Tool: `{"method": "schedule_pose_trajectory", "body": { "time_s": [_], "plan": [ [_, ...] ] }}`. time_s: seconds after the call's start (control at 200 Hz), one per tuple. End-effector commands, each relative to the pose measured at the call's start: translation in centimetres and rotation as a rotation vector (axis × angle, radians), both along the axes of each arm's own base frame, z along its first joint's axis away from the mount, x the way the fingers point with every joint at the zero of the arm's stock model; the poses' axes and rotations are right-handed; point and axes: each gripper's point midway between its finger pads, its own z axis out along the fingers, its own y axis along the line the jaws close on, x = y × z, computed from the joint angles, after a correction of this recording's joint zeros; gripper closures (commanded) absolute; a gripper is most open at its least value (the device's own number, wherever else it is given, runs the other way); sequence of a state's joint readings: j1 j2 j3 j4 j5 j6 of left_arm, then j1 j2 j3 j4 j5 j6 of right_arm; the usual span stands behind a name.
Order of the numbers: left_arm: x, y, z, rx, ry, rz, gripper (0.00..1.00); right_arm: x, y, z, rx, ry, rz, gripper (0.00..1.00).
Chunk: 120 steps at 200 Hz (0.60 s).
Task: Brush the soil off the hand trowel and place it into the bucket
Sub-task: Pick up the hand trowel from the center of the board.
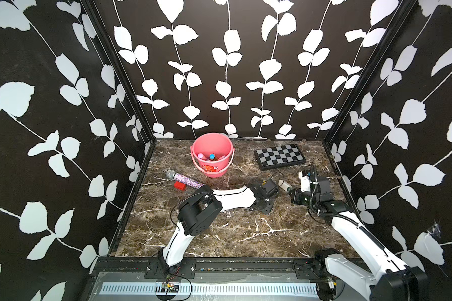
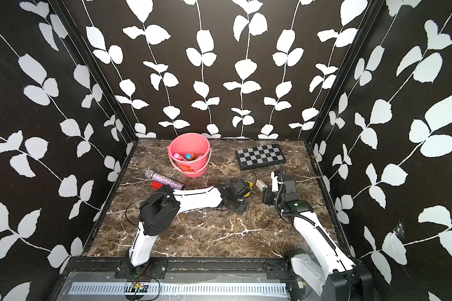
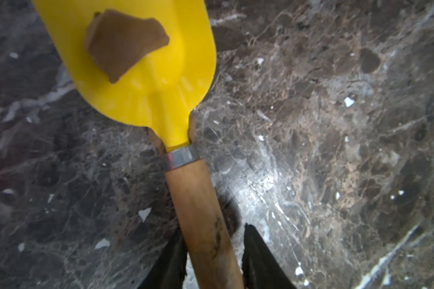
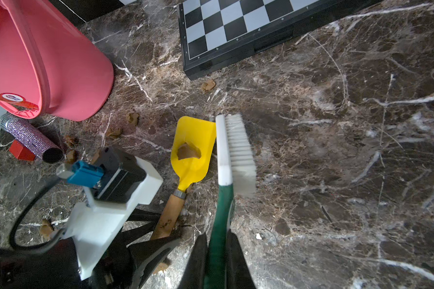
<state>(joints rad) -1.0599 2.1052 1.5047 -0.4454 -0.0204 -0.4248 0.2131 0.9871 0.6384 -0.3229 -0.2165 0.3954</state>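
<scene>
My left gripper [image 3: 212, 235] is narrow around the wooden handle of the trowel [image 3: 148, 95]. 1 finger touches the wood, and a thin gap shows beside the other. My right gripper [image 4: 217, 241] is tight on the green handle of the brush [image 4: 223, 150]. Its white bristles hang just beside the yellow blade. The trowel lies on the table, apart from the bucket [image 1: 218, 174], with 1 lump of soil [image 3: 125, 42] on its blade.

In the left wrist view the blade's tip and the handle's end are cut off. In both top views my left arm hides almost all of the trowel. Only a bit of yellow [image 2: 250, 185] peeks out. Some small coloured things sit in the bucket, but I cannot tell what they are.

I count 1 trowel, 1 brush, 1 bucket, 1 checkerboard [image 1: 279, 156], 1 sparkly microphone [image 1: 185, 179] and 1 red block [image 1: 180, 185]. At least 6 more brown lumps lie on the table.

The table [image 1: 232, 234] is dark brown marble with white lines. The 3 walls [image 1: 63, 104] are black with white leaves.
</scene>
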Motion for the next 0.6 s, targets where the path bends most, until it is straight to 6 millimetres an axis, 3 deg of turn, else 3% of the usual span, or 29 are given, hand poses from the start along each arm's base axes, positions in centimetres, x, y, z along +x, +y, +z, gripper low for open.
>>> {"method": "schedule_pose_trajectory", "body": {
  "time_s": [0.0, 0.265, 0.596],
  "plan": [
    [-0.1, 0.0, -0.3, 0.021, -0.002, -0.012, 0.64, 0.3, -0.2, 0.6, 0.006, -0.041, -0.005, 1.00],
    [-0.1, 0.5, -1.1, 0.050, -0.005, -0.018, 0.65, 0.4, 0.0, 0.5, 0.012, -0.039, 0.001, 1.00],
    [0.3, 1.3, 1.3, 0.018, -0.050, -0.016, 0.86, 0.0, -0.1, 1.2, 0.007, -0.047, 0.006, 1.00]
  ]
}}
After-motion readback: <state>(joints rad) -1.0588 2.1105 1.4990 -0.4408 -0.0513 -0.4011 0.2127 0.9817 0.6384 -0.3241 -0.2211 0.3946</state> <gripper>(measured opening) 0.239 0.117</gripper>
